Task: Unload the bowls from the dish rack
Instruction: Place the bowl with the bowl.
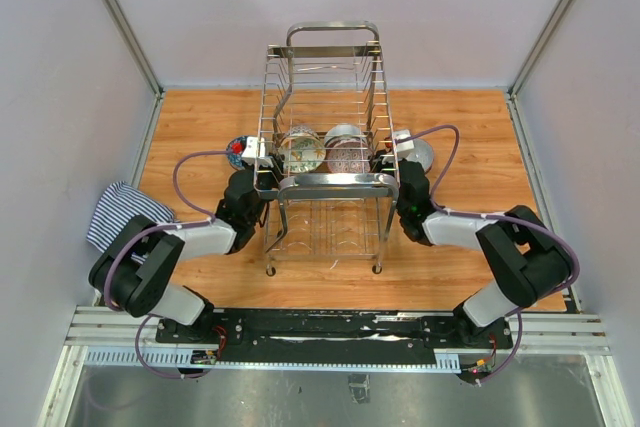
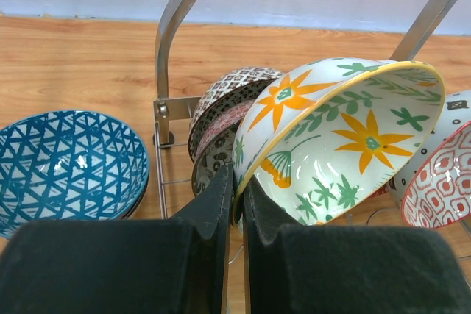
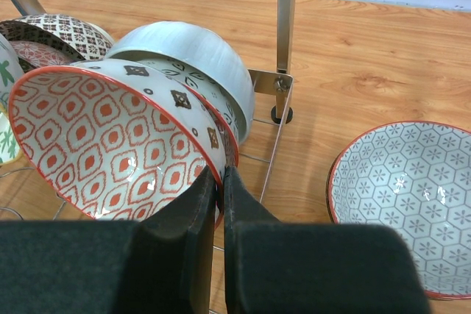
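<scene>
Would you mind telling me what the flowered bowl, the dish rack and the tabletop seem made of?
Flowered bowl: probably glazed ceramic, glossy; light glints on its painted inside.
Dish rack: polished metal, perhaps chromed or stainless steel; bright mirror-like tubes and wires.
Tabletop: wood or wood-look laminate, matt; grain lines show.

The left arm [image 1: 190, 239], at the lower left of the top view, and the right arm [image 1: 465, 230], at the lower right, have rounded black joint housings and pale grey-white links. A thin mauve-grey cable [image 1: 178, 182] loops along each. A black plate [image 1: 340, 325] on aluminium rails carries both bases. In the wrist views, the left gripper [image 2: 237, 182] and right gripper [image 3: 219, 174] show matte black, wedge-shaped fingers.
</scene>
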`<state>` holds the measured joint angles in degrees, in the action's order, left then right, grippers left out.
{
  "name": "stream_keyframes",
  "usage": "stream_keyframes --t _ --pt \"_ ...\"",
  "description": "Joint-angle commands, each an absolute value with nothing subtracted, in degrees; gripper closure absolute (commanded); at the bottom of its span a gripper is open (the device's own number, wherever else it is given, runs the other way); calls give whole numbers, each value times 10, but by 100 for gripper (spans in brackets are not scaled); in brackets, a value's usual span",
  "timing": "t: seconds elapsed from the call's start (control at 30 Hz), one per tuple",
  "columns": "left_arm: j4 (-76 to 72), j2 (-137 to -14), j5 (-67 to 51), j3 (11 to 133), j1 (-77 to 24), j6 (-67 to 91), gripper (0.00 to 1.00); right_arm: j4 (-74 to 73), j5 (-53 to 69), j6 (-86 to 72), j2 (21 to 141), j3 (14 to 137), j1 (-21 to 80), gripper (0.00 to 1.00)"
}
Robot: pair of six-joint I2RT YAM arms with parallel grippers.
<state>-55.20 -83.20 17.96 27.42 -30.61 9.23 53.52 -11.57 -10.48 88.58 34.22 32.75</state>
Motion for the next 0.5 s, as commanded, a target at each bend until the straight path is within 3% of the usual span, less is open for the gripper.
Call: stream_keyframes --t 0.0,0.47 --pt "-582 -805 179 287 -310 102 99 558 -111 -112 855 363 337 99" --pt "-552 -777 174 287 -310 111 99 537 -108 -119 839 361 338 99"
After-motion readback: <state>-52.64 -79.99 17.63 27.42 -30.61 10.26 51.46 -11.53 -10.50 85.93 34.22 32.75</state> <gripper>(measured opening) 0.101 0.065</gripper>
